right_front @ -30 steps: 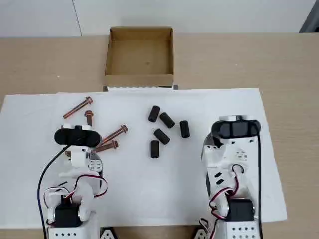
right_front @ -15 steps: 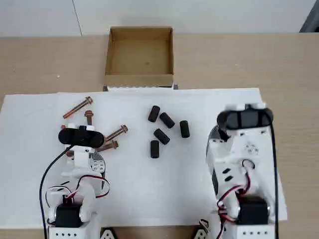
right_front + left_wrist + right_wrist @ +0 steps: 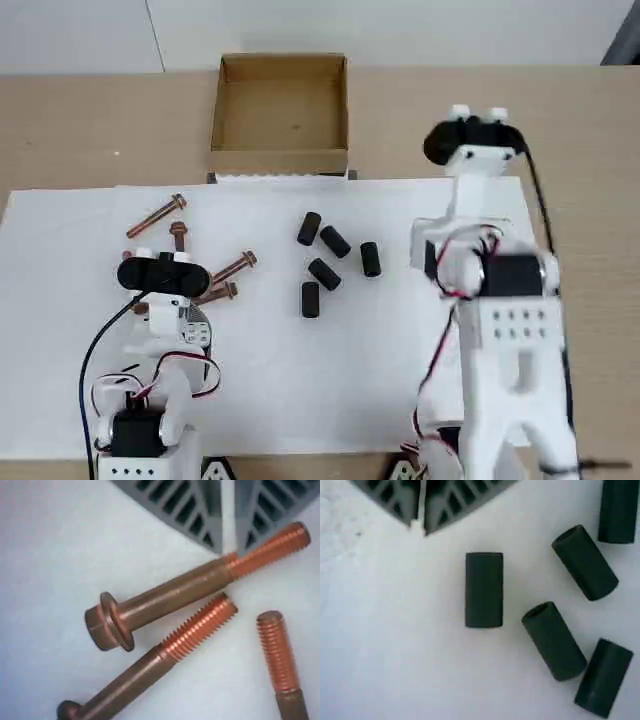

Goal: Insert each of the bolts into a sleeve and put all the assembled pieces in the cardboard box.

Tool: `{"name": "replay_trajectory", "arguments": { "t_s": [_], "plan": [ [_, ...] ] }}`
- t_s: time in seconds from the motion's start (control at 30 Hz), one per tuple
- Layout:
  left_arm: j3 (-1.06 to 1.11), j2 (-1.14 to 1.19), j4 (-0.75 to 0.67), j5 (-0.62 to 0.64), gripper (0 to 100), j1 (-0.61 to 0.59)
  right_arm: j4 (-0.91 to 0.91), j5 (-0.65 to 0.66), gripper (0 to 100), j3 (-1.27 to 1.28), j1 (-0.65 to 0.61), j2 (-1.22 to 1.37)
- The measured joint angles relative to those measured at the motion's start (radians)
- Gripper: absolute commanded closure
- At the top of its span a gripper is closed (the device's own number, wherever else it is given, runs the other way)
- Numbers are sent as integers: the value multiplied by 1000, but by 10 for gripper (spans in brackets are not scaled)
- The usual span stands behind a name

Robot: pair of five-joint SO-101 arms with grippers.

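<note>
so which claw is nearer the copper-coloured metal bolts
Left. The left claw hangs right over one copper-coloured metal bolt, at its threaded end. The right claw is beside the black cylindrical sleeves, apart from the bolts.

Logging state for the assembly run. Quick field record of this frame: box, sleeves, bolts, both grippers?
cardboard box: empty, beyond the white sheet
sleeves: five, black, loose mid-sheet, none holding a bolt
bolts: copper, loose on the sheet near the left arm
left gripper: shut, empty, tips by a bolt's thread
right gripper: shut, empty, near the sleeves
assembled pieces: none
</note>
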Motion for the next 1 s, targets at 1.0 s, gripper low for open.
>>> {"name": "replay_trajectory", "arguments": {
  "t_s": [1.0],
  "plan": [
    [0,0,0,0,989,0,-3,64,877,-167,-219,552]
  ]
}}
